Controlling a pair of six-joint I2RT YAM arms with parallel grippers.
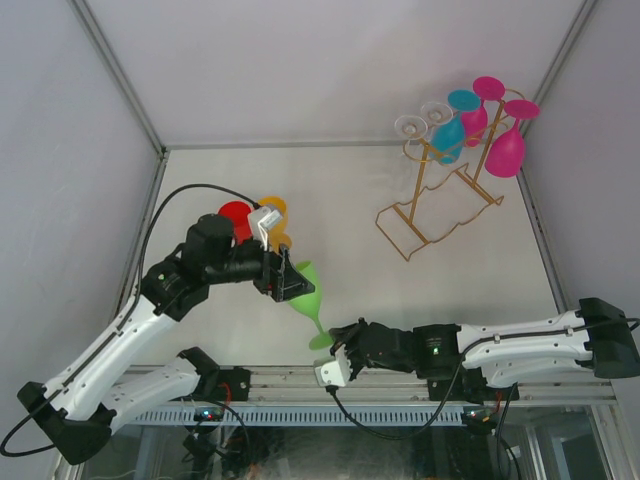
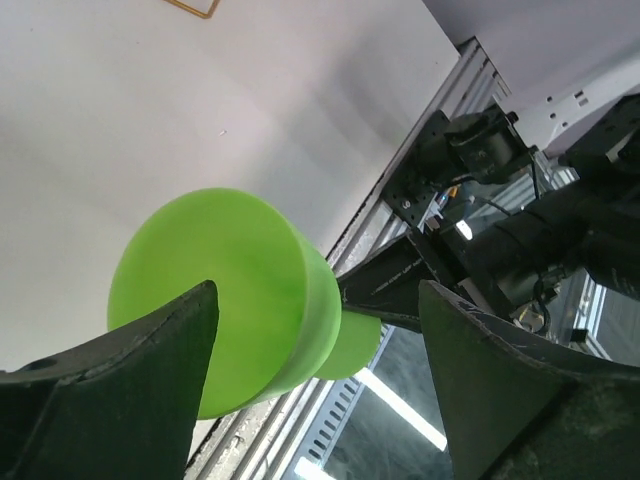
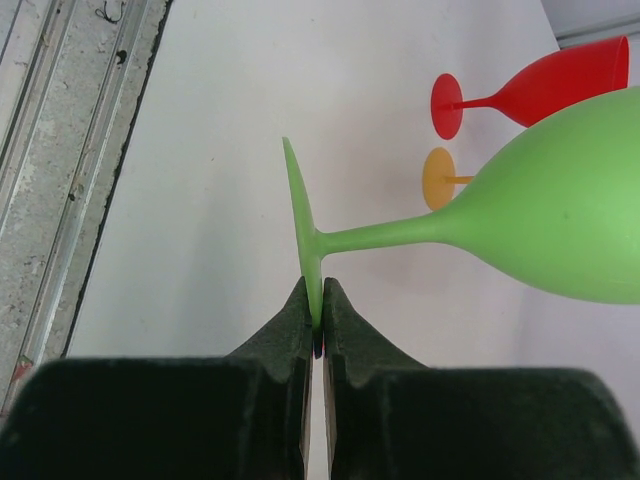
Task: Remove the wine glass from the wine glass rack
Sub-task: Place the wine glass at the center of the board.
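Currently, your right gripper [image 3: 318,312] is pinched closed on the foot rim of the green wine glass [image 3: 560,215]. The glass is held sideways above the table [image 1: 350,190] near its front edge, well apart from the wine glass rack [image 1: 432,212] (far right corner, other glasses [image 1: 505,150] hanging on it). Your left gripper [image 2: 318,292] stands spread, one finger on each side of the bowl.

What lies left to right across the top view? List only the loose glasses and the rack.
Opaque red wine glass → orange wine glass → lime-green wine glass → gold wire wine glass rack.
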